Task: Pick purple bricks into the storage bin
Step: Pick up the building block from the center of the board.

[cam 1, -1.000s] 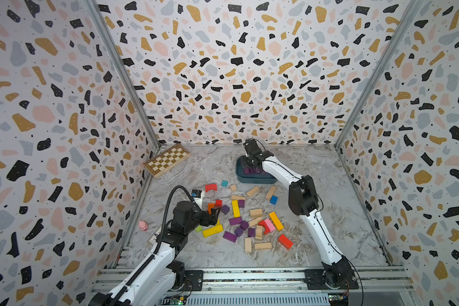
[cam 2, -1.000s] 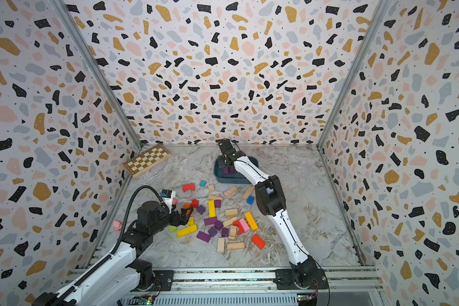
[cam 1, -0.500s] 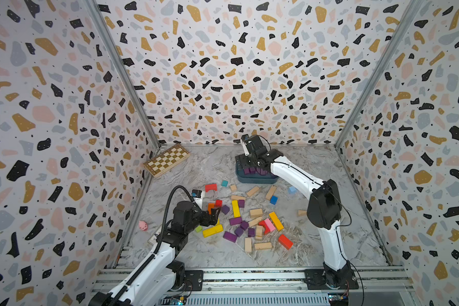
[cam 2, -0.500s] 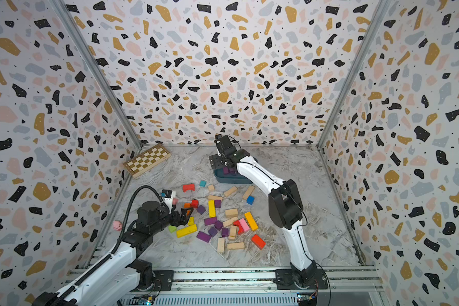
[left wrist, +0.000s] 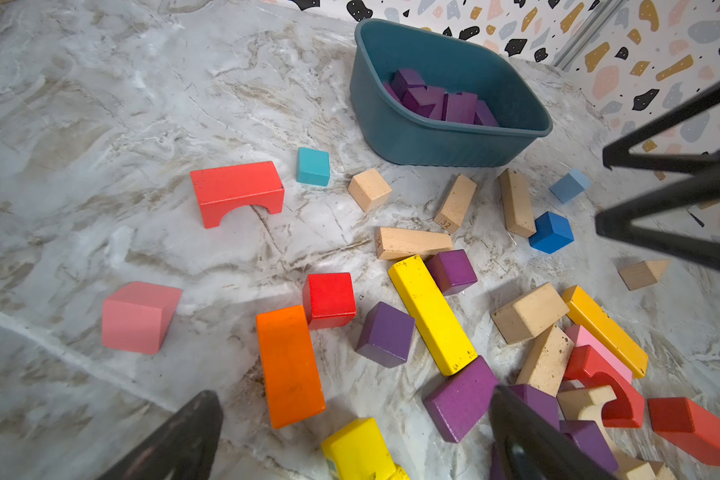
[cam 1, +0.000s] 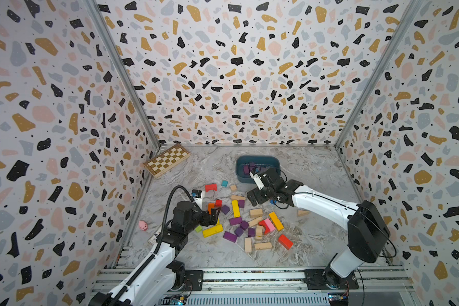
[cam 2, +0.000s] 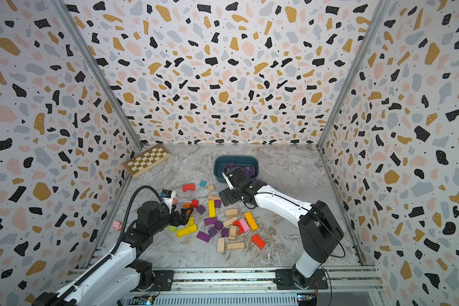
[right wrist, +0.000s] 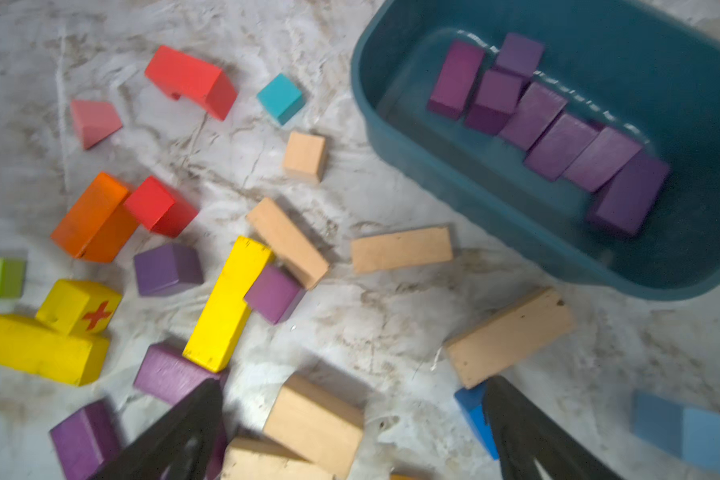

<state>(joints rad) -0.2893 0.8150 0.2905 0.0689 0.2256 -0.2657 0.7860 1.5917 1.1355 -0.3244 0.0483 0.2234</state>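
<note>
Toward the back of the table, right of centre, sits the storage bin [cam 1: 241, 177]; several purple bricks [right wrist: 558, 143] lie inside it, packed side by side along one long wall, though my right wrist view is a little blurred. More purple bricks lie loose on the marble table [cam 1: 210, 254] in front of the bin, mixed into the pile of coloured blocks; one purple cube [left wrist: 386, 334] sits just beside a long yellow bar [left wrist: 431, 316], and a flat purple bar [left wrist: 460, 399] lies at that bar's near end.

My right gripper [cam 1: 255, 199] hangs just in front of the bin's near wall, above plain wooden blocks [right wrist: 510, 336]; its fingers [right wrist: 516, 424] are spread wide with nothing between them; a blue cube [right wrist: 472, 411] shows just beside one finger. My left gripper [cam 1: 214, 215] hovers low over the left side of the pile, near an orange block [left wrist: 287, 365] and a red cube [left wrist: 329, 299]; its jaws likewise stand wide apart and hold nothing.

Farther out, a red arch [cam 1: 210, 187] and a teal cube [cam 1: 224, 183] lie between the pile and the bin; a chessboard [cam 1: 167, 160] rests in the back left corner; a small pink toy [cam 1: 143, 225] lies by the left wall.
</note>
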